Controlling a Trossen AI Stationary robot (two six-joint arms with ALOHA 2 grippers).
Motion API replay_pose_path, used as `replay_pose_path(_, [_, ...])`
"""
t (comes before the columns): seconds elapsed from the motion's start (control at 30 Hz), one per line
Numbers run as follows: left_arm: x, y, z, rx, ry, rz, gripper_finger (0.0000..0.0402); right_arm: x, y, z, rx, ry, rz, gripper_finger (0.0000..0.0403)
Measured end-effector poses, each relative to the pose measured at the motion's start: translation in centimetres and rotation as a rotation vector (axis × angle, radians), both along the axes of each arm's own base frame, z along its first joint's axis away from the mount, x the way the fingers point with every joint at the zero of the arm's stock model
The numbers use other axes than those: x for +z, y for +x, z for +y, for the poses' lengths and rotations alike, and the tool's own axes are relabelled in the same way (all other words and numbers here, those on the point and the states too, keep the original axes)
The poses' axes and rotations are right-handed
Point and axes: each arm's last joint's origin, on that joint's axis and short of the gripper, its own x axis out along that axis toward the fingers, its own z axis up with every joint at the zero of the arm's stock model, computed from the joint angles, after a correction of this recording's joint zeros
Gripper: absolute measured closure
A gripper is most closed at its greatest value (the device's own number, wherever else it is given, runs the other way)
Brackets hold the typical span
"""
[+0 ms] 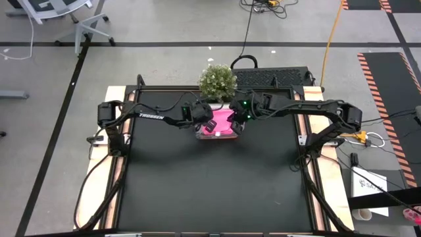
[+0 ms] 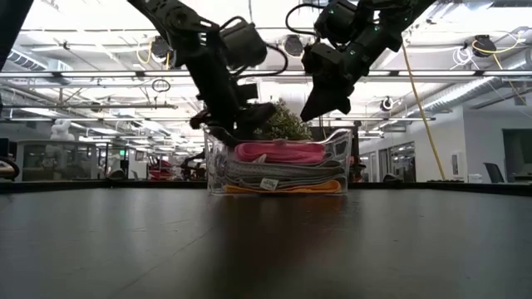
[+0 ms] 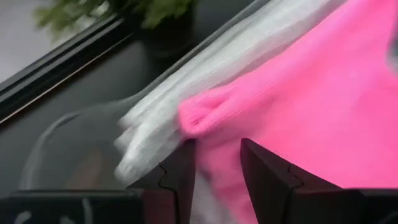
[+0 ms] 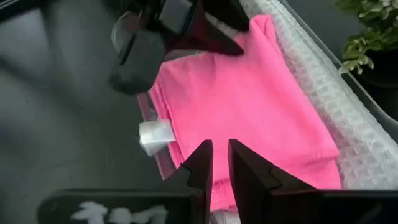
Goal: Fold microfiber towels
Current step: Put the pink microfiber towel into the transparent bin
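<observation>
From above, both arms meet over a clear tub point(image 1: 219, 125) at the middle of the table's point(image 1: 217, 191) far edge, just in front of a small potted plant point(image 1: 218, 81). The bright pink towel point(image 1: 222, 122) lies on top inside it.

Level across the table, the tub holds a stack: pink towel on top, grey towels point(image 2: 278, 174) beneath, an orange-yellow towel point(image 2: 287, 188) at the bottom. The left claw point(image 2: 226, 133) reaches down to the tub's rim; the right claw point(image 2: 316, 104) hangs above it.

At the left wrist, the left claw's fingers are spread, straddling a bunched edge of the pink towel, not yet pinching it.

At the right wrist, the right claw point(image 4: 219, 163) is nearly pressed together, empty, above the pink towel.

A likely risk: lifting the pink towel could drag the grey one along or tip the light tub.
</observation>
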Motion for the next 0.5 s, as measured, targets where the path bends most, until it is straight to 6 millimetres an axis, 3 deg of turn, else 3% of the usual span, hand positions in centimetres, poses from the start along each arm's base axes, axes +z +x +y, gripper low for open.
replay_pose_path(0.17, [0.4, -1.4, 0.0, 0.043, -0.012, 0.092, 0.0270, 0.0, 0.0, 0.0, 0.000, 0.001, 0.000, 0.0363])
replay_pose_path(0.5, [4.9, -2.1, -1.6, 0.025, 0.055, -0.060, 0.0270, 0.0, 0.4, 1.3, 0.056, -0.006, -0.004, 0.0363])
